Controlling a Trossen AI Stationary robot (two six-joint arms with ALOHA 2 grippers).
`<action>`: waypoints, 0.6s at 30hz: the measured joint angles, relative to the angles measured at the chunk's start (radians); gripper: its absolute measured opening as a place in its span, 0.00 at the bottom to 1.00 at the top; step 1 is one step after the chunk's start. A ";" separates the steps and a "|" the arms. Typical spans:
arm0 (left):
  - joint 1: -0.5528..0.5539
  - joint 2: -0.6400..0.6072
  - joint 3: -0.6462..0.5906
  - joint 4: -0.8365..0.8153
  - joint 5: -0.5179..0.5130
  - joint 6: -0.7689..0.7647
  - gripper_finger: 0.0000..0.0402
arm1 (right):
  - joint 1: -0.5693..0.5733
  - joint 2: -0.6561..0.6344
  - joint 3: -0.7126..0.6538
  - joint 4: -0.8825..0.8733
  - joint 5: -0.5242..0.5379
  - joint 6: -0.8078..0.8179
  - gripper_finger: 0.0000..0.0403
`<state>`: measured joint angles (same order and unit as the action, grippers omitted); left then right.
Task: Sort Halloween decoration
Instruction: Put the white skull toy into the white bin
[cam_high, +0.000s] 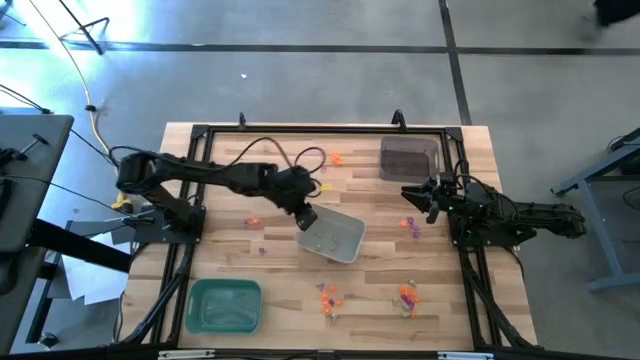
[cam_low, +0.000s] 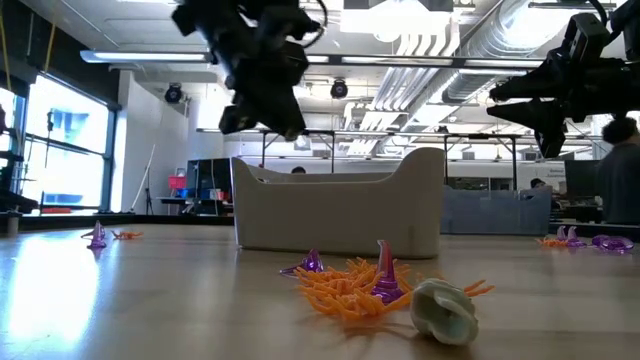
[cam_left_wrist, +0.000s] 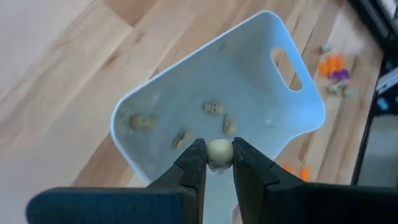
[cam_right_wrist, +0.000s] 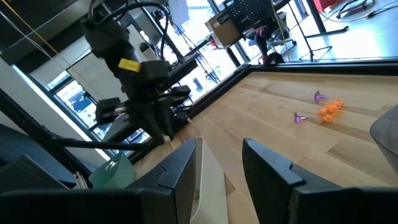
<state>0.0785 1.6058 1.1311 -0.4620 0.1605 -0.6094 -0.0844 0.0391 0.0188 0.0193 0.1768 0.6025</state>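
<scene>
While the left gripper (cam_left_wrist: 218, 163) pinches a pale trinket (cam_left_wrist: 219, 152) above the grey tray (cam_high: 352, 243) at table centre, the right gripper (cam_right_wrist: 221, 163) waits unclenched, empty, at three o'clock.

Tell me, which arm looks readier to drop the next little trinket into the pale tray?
Probably the left: its claw pinches a pale trinket right above the pale tray. The right claw hangs open and empty, apart.

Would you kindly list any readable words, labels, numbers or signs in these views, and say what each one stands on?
None can be read.
The yellow label on the left arm is too blurred to read.
The grey tray under the left gripper carries no print.
</scene>
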 joint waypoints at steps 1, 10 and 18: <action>0.003 0.027 0.030 -0.023 0.013 0.025 0.11 | 0.000 0.000 0.000 0.000 0.000 0.000 0.31; -0.002 0.228 0.272 -0.241 0.040 0.249 0.18 | 0.000 0.002 0.000 0.000 0.000 0.000 0.31; -0.018 0.311 0.357 -0.240 0.001 0.335 0.25 | 0.000 0.000 0.000 0.000 0.000 0.000 0.31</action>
<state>0.0609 1.9165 1.4882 -0.7022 0.1610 -0.2744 -0.0843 0.0391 0.0189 0.0193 0.1766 0.6025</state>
